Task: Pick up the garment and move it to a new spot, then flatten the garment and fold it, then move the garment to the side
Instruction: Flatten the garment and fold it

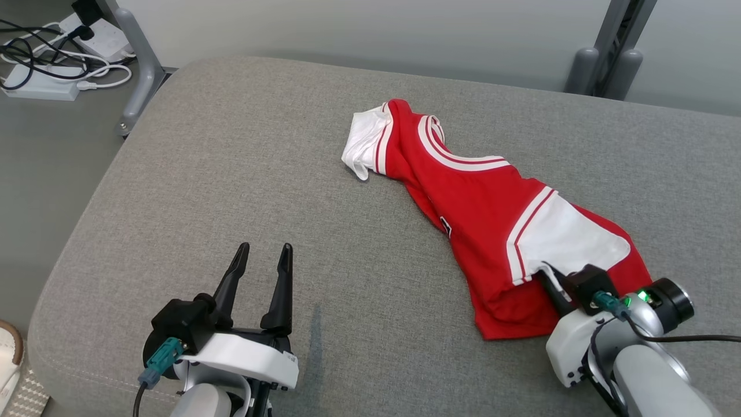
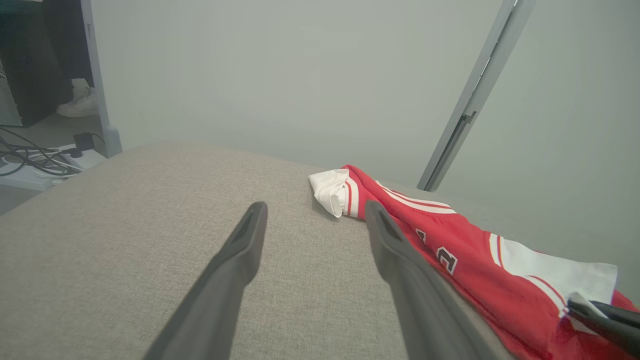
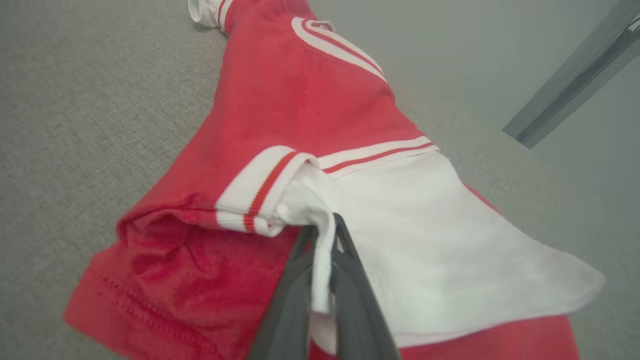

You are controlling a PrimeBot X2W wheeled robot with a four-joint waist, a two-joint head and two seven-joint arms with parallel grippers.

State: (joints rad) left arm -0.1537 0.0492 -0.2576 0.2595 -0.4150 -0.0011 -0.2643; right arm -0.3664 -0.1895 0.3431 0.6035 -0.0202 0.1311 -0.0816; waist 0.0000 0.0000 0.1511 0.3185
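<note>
Garment (image 1: 474, 202): red-and-white jersey, crumpled right of centre.
Right gripper (image 3: 324, 231): clamped on its near white sleeve.
Left gripper (image 1: 266, 249): jaws apart, empty, near left.

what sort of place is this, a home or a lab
Likely a lab or test room: a grey fabric-padded worktable, grey partition panels on metal posts, and white power strips with cables on the floor.

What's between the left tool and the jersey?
Nothing visible. Only the bare grey padded surface lies between the open left tool and the red-and-white jersey. The right tool is shut on the jersey's white sleeve fabric.
</note>
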